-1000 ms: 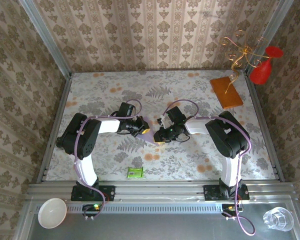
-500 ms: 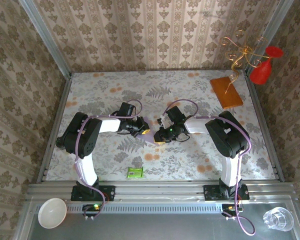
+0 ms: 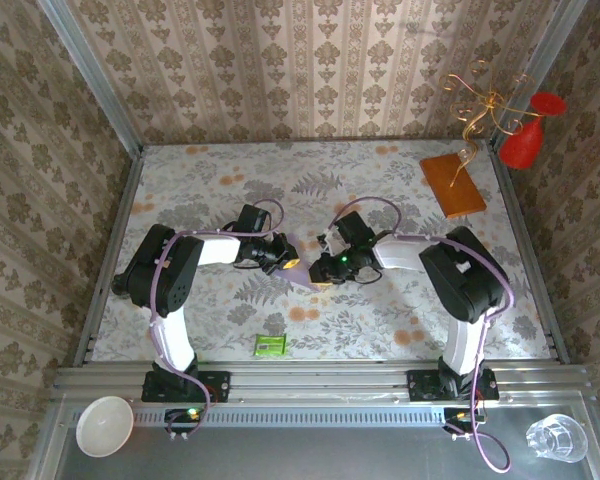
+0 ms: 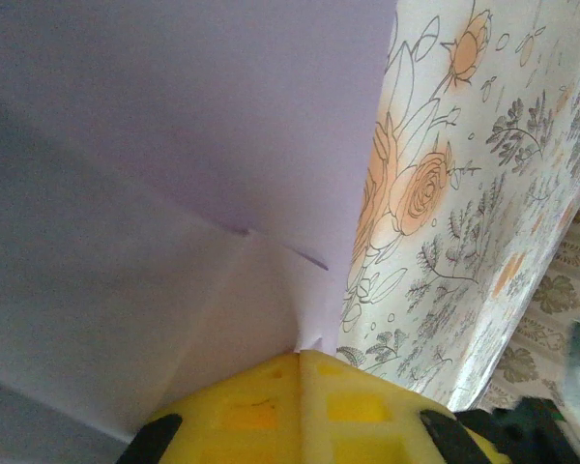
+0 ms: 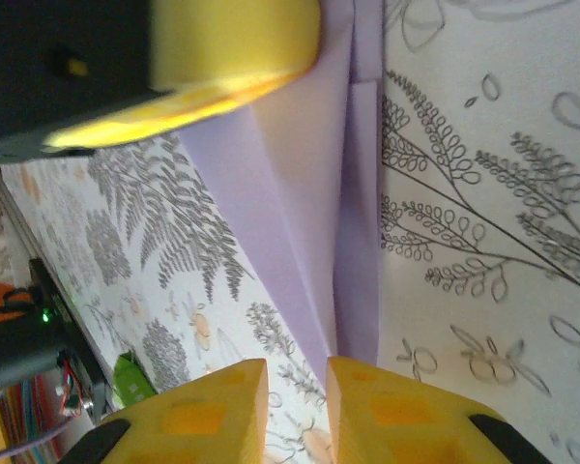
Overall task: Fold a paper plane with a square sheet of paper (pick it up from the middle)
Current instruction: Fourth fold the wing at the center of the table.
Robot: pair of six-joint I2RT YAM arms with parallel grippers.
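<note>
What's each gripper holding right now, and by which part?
The left gripper pinches the folded lavender paper where its creases meet. The right gripper has its fingers slightly apart at the paper's pointed end, apparently gripping nothing.

A folded sheet of thin pale lavender paper is plain and unmarked; its creases show only as darker lilac shadow. The tabletop is off-white, printed with grey ferns and orange roses. The right gripper has bright yellow pads on black fingers. At the tabletop's far right corner lies a flat orange-brown rectangular board and, by the near edge, a small bright green packet. The papered walls are beige, striped with rows of brown damask motifs. The left arm and right arm are black and white, with lilac cables.
</note>
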